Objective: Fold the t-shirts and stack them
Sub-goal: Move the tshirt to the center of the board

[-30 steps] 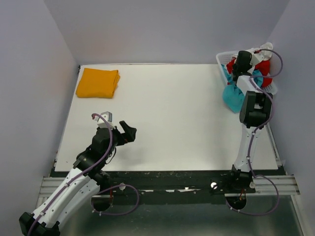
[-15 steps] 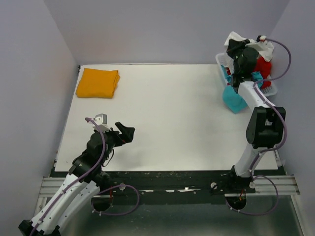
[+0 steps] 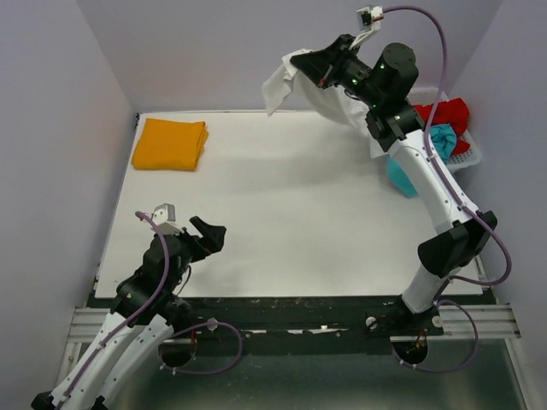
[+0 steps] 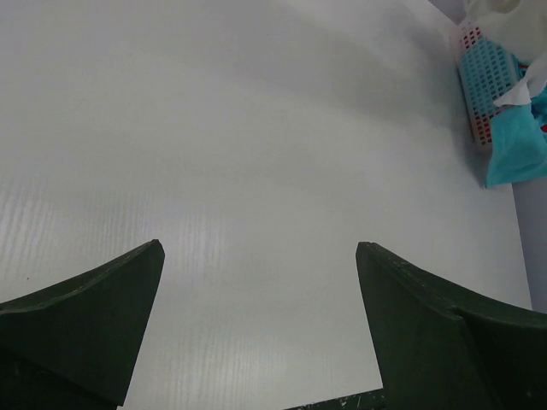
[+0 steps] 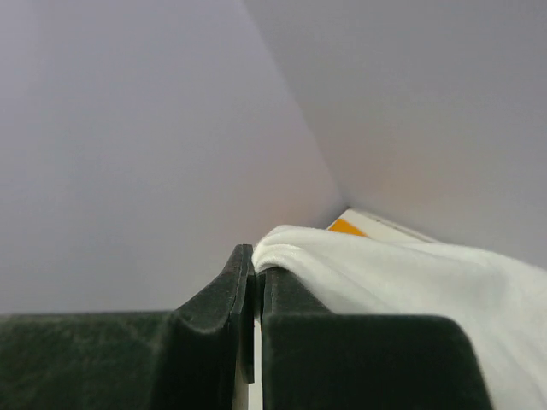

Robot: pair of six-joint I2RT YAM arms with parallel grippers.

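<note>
My right gripper (image 3: 301,65) is shut on the white t-shirt (image 3: 329,98) and holds it high above the table's far middle; the cloth trails back toward the basket. In the right wrist view the white shirt (image 5: 410,273) is pinched between the closed jaws of that gripper (image 5: 258,273). The orange-yellow t-shirt (image 3: 171,143) lies folded at the far left corner, also glimpsed in the right wrist view (image 5: 346,226). A red shirt (image 3: 443,114) and a teal shirt (image 3: 405,175) sit in and over the basket. My left gripper (image 3: 210,236) is open and empty over the near left; it also shows in the left wrist view (image 4: 256,256).
The white lattice basket (image 3: 468,157) stands at the far right edge, also seen in the left wrist view (image 4: 480,81) with teal cloth (image 4: 517,149) hanging out. Walls close in the table on the left, back and right.
My right gripper has lifted the white t-shirt out of the basket and swung it up and left over the table. My left arm has drawn back slightly toward the near edge.
</note>
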